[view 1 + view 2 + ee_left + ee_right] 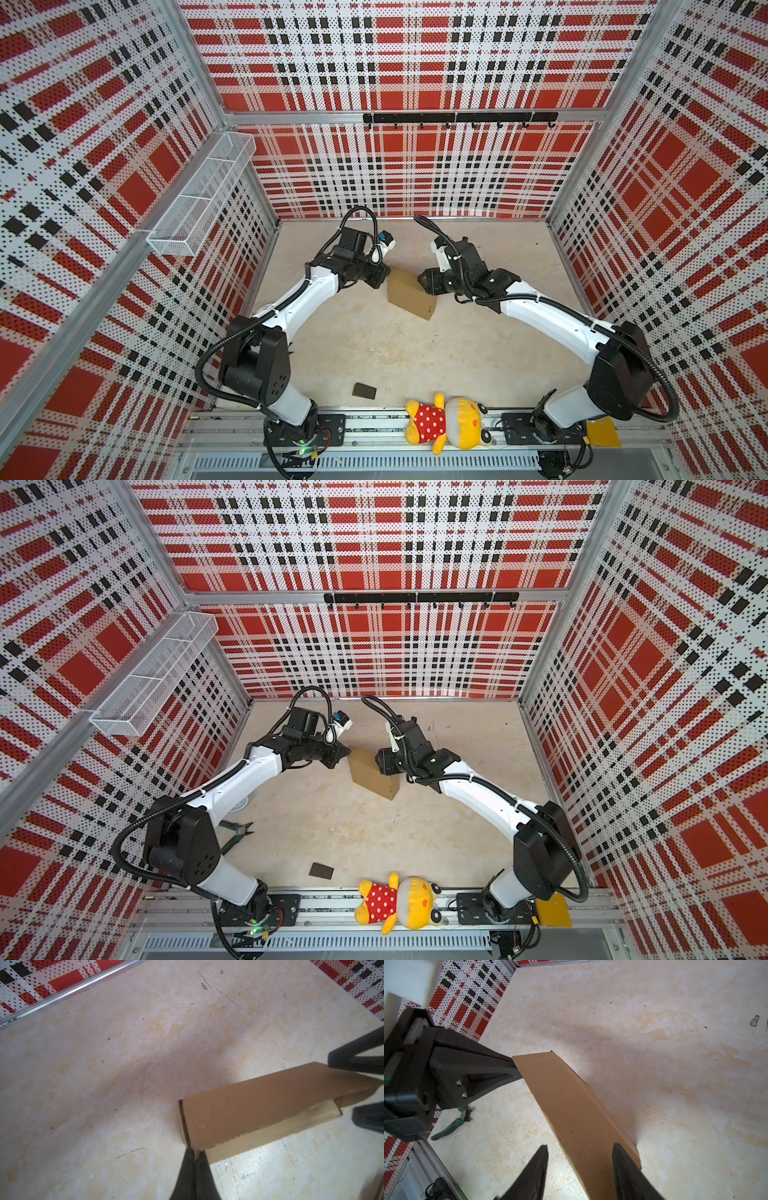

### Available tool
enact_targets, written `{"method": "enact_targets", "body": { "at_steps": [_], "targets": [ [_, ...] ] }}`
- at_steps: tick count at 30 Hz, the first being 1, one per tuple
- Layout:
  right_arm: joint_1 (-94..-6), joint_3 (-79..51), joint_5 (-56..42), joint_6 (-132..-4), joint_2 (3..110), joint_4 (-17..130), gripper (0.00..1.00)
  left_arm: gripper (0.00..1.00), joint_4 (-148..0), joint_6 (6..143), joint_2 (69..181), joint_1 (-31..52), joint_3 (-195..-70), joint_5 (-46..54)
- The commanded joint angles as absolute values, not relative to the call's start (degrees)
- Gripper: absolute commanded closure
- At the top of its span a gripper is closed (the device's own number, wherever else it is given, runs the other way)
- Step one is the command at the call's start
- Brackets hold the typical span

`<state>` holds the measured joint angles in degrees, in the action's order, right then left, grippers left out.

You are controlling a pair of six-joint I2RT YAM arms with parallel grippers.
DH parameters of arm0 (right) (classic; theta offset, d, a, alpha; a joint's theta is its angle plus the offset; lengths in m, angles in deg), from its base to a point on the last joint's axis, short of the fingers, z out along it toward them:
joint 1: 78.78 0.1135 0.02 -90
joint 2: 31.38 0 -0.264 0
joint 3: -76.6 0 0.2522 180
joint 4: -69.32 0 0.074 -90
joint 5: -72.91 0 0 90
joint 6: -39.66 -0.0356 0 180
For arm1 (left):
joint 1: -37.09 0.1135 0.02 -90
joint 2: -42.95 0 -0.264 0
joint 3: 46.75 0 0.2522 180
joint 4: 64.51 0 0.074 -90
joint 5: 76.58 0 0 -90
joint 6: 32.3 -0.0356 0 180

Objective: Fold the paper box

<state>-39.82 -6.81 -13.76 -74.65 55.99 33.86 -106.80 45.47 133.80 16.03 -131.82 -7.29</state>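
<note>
Beige tabletop (374,353): both arms (299,297) (544,313) bend inward, flanking the paper box (409,293).

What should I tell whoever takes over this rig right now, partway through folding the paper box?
Left gripper: shut, pinching a corner at one end of the paper box.
Right gripper: open, with its fingers either side of the box's other end; no firm grip visible.
Box: middle of the table, between the arms, tipped up on a long edge rather than lying flat.
Done: the cardboard is folded into a shallow closed shape, with the walls up and the lid over.
Left: one long seam shows a gap with a lighter inner panel, so the lid flap probably needs tucking. Then lay the box flat and release it.
</note>
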Motion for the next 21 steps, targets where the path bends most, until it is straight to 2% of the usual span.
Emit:
{"method": "enact_targets", "body": {
  "at_steps": [1, 11, 21],
  "targets": [
    [-40.0, -6.7, -13.05, -73.59, 56.33, 38.03, 0.53, 1.0, -109.73, 45.04, 134.27, 15.37, -130.83, -7.23],
    [-39.88, -1.96, -11.73, -73.19, 56.42, 41.96, 0.71, 1.0, -109.73, 44.95, 134.62, 15.29, -130.94, -6.97],
    [-38.83, 2.55, -13.53, -71.87, 56.31, 44.52, 0.75, 1.0, -109.9, 45.12, 135.06, 15.29, -130.91, -6.88]
  ]
}}
